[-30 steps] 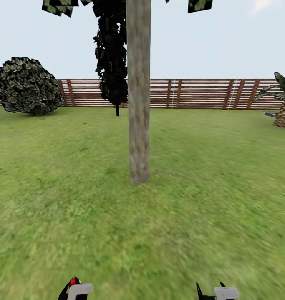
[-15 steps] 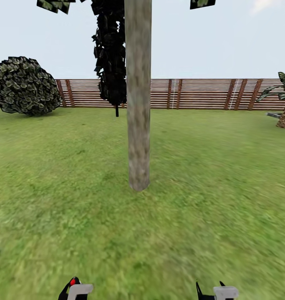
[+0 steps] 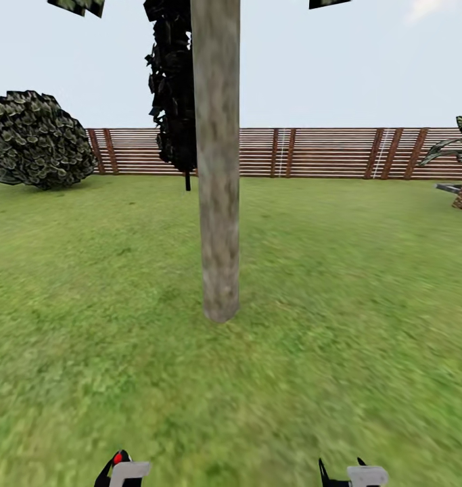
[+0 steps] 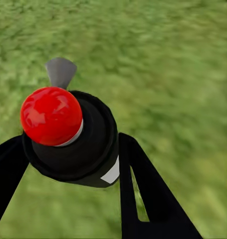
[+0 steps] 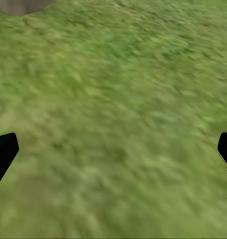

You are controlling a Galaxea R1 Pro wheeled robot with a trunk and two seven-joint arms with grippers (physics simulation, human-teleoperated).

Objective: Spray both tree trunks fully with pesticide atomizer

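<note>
One pale tree trunk [image 3: 217,169], one round bush [image 3: 36,140], one atomizer [image 4: 68,137].

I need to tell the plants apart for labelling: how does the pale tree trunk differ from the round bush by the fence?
The tree trunk is a tall, smooth, pale grey-brown column, bare low down; the bush is a low, rounded mass of dark green leaves. The trunk stands mid-lawn, near the robot; the bush sits far back by the fence. Both rise from grass.
</note>
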